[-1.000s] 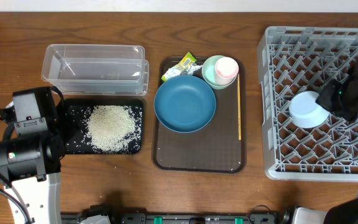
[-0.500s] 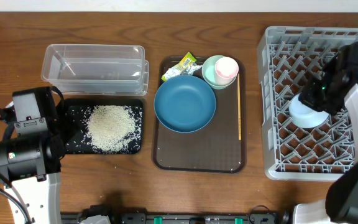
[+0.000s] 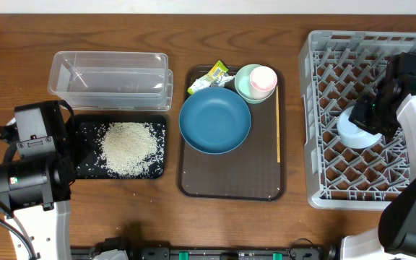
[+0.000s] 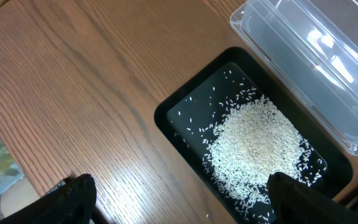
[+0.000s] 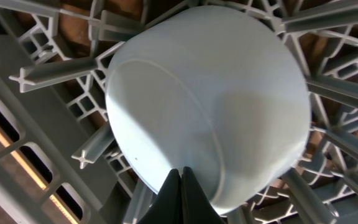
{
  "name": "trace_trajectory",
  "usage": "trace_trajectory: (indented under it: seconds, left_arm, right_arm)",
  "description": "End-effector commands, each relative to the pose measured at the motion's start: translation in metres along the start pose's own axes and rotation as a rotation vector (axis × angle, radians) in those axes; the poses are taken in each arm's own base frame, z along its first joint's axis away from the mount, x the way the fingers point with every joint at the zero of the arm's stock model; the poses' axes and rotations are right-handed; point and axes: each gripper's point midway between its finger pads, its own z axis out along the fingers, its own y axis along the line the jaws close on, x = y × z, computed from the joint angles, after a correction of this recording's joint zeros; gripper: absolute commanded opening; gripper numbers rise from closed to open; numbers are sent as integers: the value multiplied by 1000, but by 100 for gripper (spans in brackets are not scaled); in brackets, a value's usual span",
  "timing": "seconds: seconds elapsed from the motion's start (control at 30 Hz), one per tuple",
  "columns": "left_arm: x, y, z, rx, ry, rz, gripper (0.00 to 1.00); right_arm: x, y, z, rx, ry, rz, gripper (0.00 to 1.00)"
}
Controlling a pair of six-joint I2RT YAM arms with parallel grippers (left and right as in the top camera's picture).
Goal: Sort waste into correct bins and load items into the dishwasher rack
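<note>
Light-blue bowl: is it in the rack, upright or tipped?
Light-blue bowl sits tipped in the dishwasher rack: its base ring faces the right wrist camera.

Kitchen-style robot test bench: wooden table (image 3: 302,227), grey dishwasher rack (image 3: 352,36), brown serving tray (image 3: 230,177).

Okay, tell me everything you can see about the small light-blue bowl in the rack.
The light-blue bowl is small, round and smooth, glossy like plastic or glazed ceramic. It lies upturned and tilted in the dishwasher rack, outer side and a faint base ring showing, inside hidden. It rests among the grey pegs. The right gripper sits at its lower edge in the wrist view, fingertips together; whether they pinch the rim I cannot tell.
</note>
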Motion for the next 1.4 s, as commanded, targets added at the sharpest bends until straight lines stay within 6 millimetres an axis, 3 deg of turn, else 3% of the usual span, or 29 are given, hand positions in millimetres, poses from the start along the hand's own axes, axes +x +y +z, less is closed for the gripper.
trace_trajectory:
  seconds: [0.0,0.23,0.4,0.73,0.8,0.93,1.03,1.2,1.37]
  left_arm:
    - [0,2,1,-11,1,1,91]
    - [0,2,1,-11,1,1,90]
    - [0,2,1,-11,1,1,91]
    - [0,2,1,-11,1,1,90]
    - [0,2,1,-11,1,0,91]
    - [0,2,1,-11,1,1,91]
    - [0,2,1,-11,1,0,90]
    - [0,2,1,-11,1,1,90]
    - [0,2,1,-11,1,1,91]
  right_arm:
    - [-8,-29,-5,149,-53,41,1]
    - [-19,-32,-21,162,-84,54,1]
    - [-23,-46,-35,238,-104,84,1]
    - [-17,-47,-34,238,-79,96,1]
    - [-17,-36,-33,175,-70,94,1]
    - [-19,13,-31,-96,-47,-29,1]
    - [-24,34,-34,-203,-66,-73,1]
    - [-27,40,-33,-206,-85,-89,1]
    - [-25,29,-25,-141,-83,-65,1]
